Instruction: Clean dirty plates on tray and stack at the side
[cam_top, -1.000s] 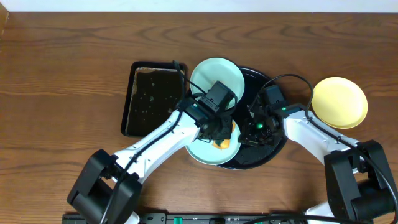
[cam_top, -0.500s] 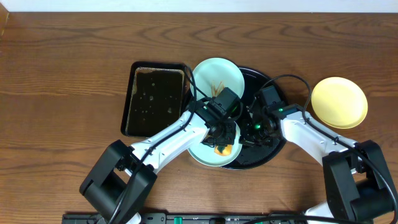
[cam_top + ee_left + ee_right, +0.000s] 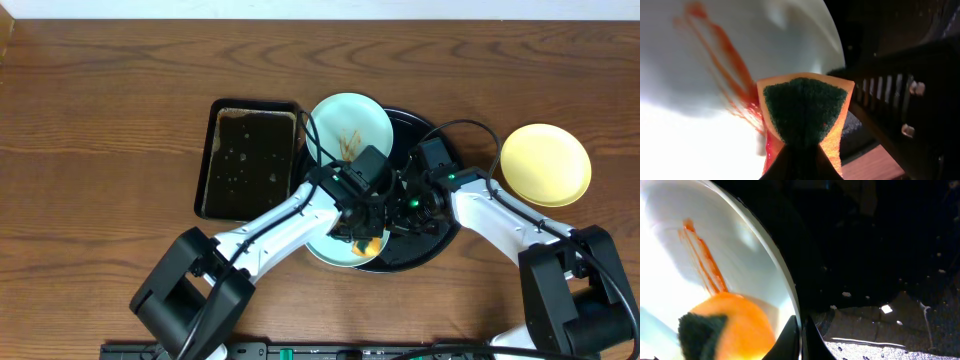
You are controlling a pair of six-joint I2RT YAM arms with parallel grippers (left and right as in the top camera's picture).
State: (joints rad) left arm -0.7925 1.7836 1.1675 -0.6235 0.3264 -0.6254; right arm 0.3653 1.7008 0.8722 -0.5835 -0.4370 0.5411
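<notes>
Since a second ago the left arm has slid toward the lower right of the overhead frame. This uncovers more of the second light-blue plate [image 3: 346, 122], whose orange-brown streaks now show. The right gripper [image 3: 801, 330] has gone from slightly parted to pinched shut on the rim of the lower light-blue plate [image 3: 670, 250].

That plate sits on the left part of the round black tray [image 3: 412, 125], at centre frame, and carries long red-orange sauce streaks [image 3: 702, 262]. The left gripper [image 3: 800, 155] is clamped on an orange sponge [image 3: 805, 112] with a dark green scouring face, apparently pressed onto the plate beside the streaks.

The second plate seems to overlap the tray's upper-left rim. The pale yellow plate [image 3: 545, 165] looks clean and lies on the table [image 3: 100, 100] at right, apart from the tray. A rectangular black tray [image 3: 248, 160] sits left.
</notes>
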